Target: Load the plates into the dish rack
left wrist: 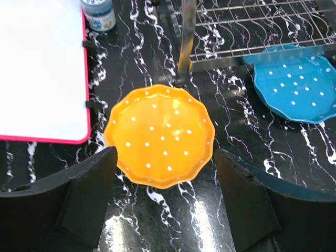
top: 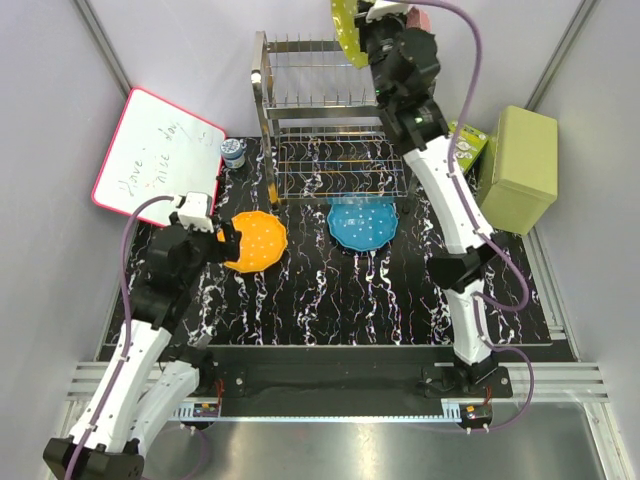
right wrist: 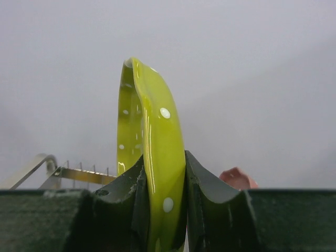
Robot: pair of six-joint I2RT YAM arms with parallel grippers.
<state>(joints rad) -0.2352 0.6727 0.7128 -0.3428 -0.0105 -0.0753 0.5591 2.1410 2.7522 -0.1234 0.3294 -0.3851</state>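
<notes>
1. Dish rack (top: pixel 320 110), top external view: it stands at the far centre of the counter (top: pixel 350 300).
   - The yellow-green plate (top: pixel 346 28) is held on edge above the far right corner of the top tier. Contact between plate and rack cannot be determined.
   - The right gripper (top: pixel 366 38) is clamped on that plate's rim.
   - The orange plate (top: pixel 257 240) lies flat on the counter near the rack's left front post.
   - The blue plate (top: pixel 362 222) lies flat at the rack's front edge.
   - The left gripper (top: pixel 226 238) sits at the orange plate's left edge.
   - A whiteboard (top: pixel 155 160) leans at the left, a small jar (top: pixel 233 152) stands beside the rack, and a pale green box (top: pixel 520 165) stands at the right.
2. Left wrist view: the left gripper (left wrist: pixel 165 157) is spread wide.
   - Its fingers (left wrist: pixel 89 184) flank the near half of the orange plate (left wrist: pixel 160 134). The plate lies flat and is not gripped.
   - The far edge of the blue plate (left wrist: pixel 296 84) lies under the rack's lower wire tier (left wrist: pixel 247 26).
3. Right wrist view: the right gripper (right wrist: pixel 163 189) is closed narrow on the yellow-green plate (right wrist: pixel 152 121).
   - Both fingers (right wrist: pixel 207 199) press against the plate's faces, and the plate stands upright.
   - A top rail of the rack (right wrist: pixel 79 175) shows at the lower left.
</notes>
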